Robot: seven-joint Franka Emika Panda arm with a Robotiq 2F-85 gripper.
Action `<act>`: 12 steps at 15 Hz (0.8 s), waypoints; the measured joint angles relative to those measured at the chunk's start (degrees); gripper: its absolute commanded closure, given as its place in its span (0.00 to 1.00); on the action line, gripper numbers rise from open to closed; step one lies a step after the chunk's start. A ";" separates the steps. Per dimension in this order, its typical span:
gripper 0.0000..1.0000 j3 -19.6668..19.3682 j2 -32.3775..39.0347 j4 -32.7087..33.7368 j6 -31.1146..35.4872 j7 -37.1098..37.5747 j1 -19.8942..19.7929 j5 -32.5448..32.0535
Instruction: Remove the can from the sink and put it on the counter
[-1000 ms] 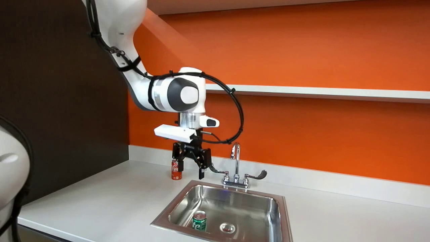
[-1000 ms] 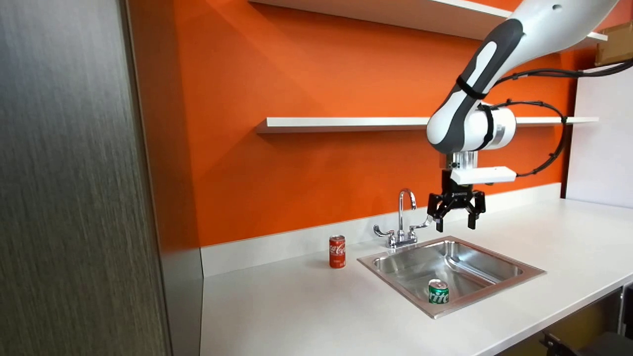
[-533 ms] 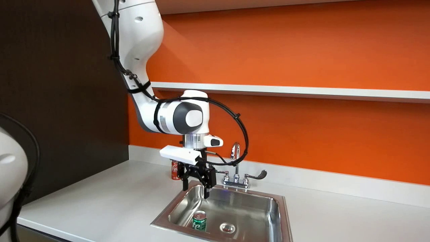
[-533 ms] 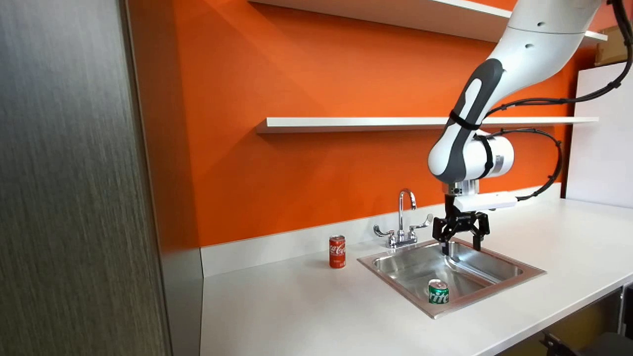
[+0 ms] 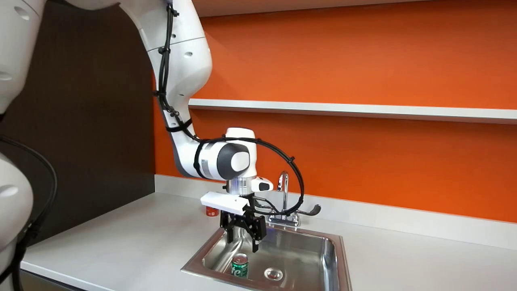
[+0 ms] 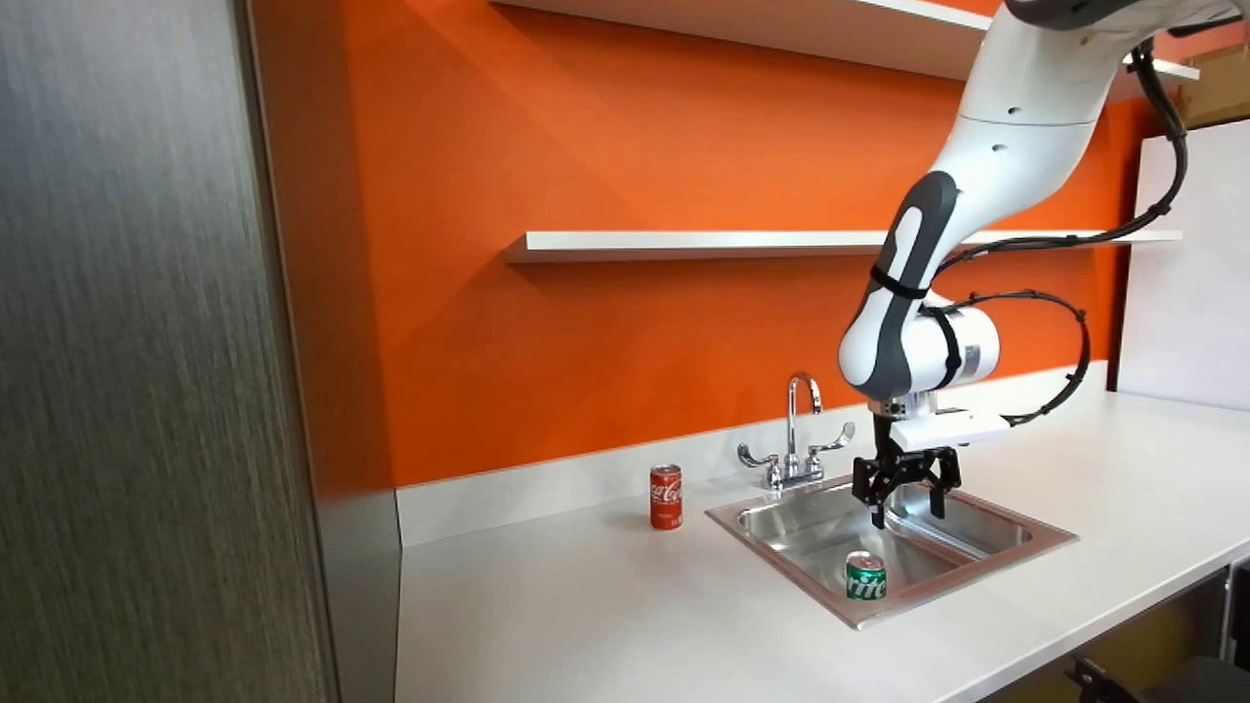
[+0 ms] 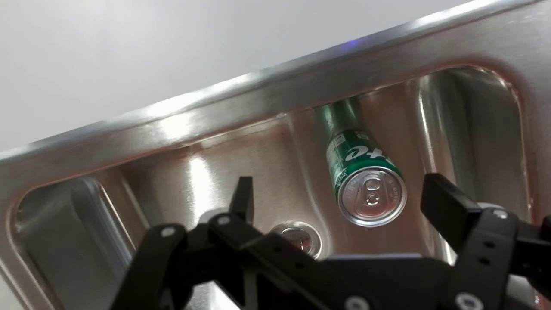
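In an exterior view we find the gripper [image 5: 242, 242] pointing straight down above the sink [image 5: 343, 258], spread wide and holding nothing. Below it the green can [image 5: 240, 266] stands upright on the basin floor, just beside the drain [image 5: 273, 274], with a clear gap between it and the gripper. The counter [image 5: 133, 238] runs around the sink, with the chrome faucet [image 5: 285, 202] standing behind. In an exterior view we also get the red can [image 6: 666, 497] whole, upright on the counter near the backsplash [image 6: 586, 483]; the arm [image 6: 1016, 166] is bent over the sink, and the green can sits close to the basin's near corner. In the wrist view we look down past the two black fingers [image 7: 243, 200], which stand far apart. We see the green can's silvery top [image 7: 372, 196] in the space between them, nearer the finger at the view's right; a green reflection [image 7: 340, 114] shows on the steel just beyond, and the drain is partly hidden behind the gripper.
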 measured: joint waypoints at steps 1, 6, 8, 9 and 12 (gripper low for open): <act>0.00 0.00 1.32 0.84 0.42 0.00 0.00 0.00; 0.00 0.09 7.13 4.82 1.77 0.06 0.40 0.00; 0.00 0.22 9.02 6.15 2.00 0.07 0.73 0.01; 0.00 0.34 9.84 6.76 2.06 0.08 0.86 0.02; 0.00 0.77 12.14 8.45 2.13 0.10 1.32 0.04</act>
